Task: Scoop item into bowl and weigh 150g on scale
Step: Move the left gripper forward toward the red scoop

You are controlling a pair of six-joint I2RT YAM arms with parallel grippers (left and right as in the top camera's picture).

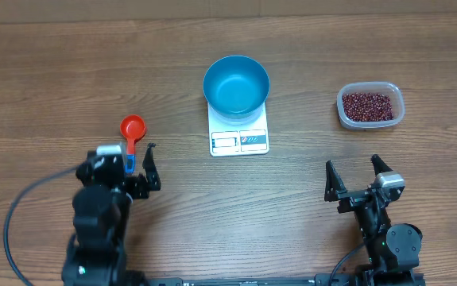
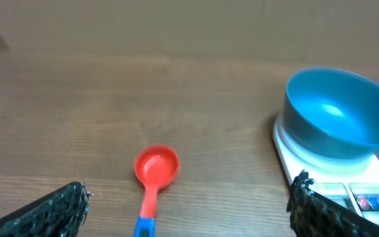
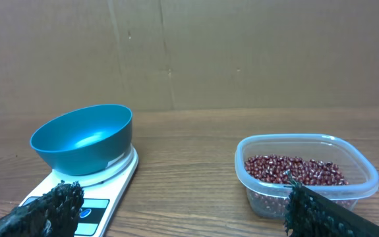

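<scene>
The blue bowl [image 1: 236, 85] stands empty on the white scale [image 1: 239, 141] at the table's middle back. The item, dark red beans [image 1: 367, 103], fills a clear tub [image 1: 400, 110] at the right. A red scoop [image 1: 133, 127] with a blue handle end lies at the left. My left gripper [image 1: 129, 156] is open, its fingers well above the scoop's handle end, not touching it. My right gripper [image 1: 353, 164] is open and empty, well short of the tub. The left wrist view shows the scoop [image 2: 156, 164] and bowl [image 2: 344, 118]; the right wrist view shows the beans [image 3: 294, 171], bowl [image 3: 84, 135] and scale [image 3: 103, 187].
Bare wooden table lies between the scale and both grippers. A brown cardboard wall [image 3: 189, 52] stands behind the table. A black cable [image 1: 21, 214] loops out at the left arm's base.
</scene>
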